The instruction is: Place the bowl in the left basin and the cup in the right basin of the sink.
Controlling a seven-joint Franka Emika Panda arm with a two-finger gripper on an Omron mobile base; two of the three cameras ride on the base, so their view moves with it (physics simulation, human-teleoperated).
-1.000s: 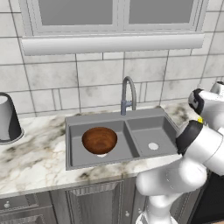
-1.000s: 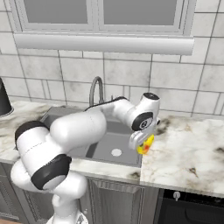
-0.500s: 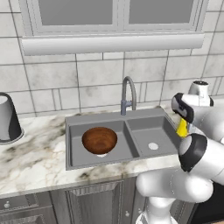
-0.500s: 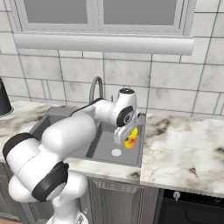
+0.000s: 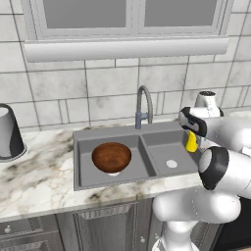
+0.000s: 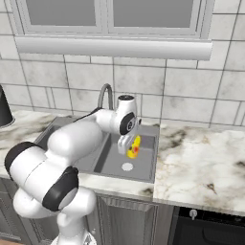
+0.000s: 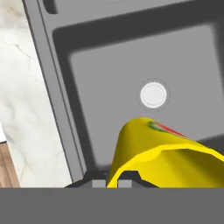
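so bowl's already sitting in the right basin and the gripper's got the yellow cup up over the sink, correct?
Not quite: the bowl sits in the left basin, not the right one, as the left base view shows. The rest stands: the gripper holds the yellow cup up over the sink, above the right basin.

We see the wooden bowl point(image 5: 112, 157) — round, glossy reddish-brown — sitting upright in the left basin point(image 5: 89, 169) of the dark grey sink point(image 5: 122, 133), near the centre of the left base view. The yellow cup point(image 5: 191, 142) hangs tilted above the right basin point(image 5: 162, 148) — its pale drain point(image 7: 153, 94) lies just beyond the cup in the hand view.
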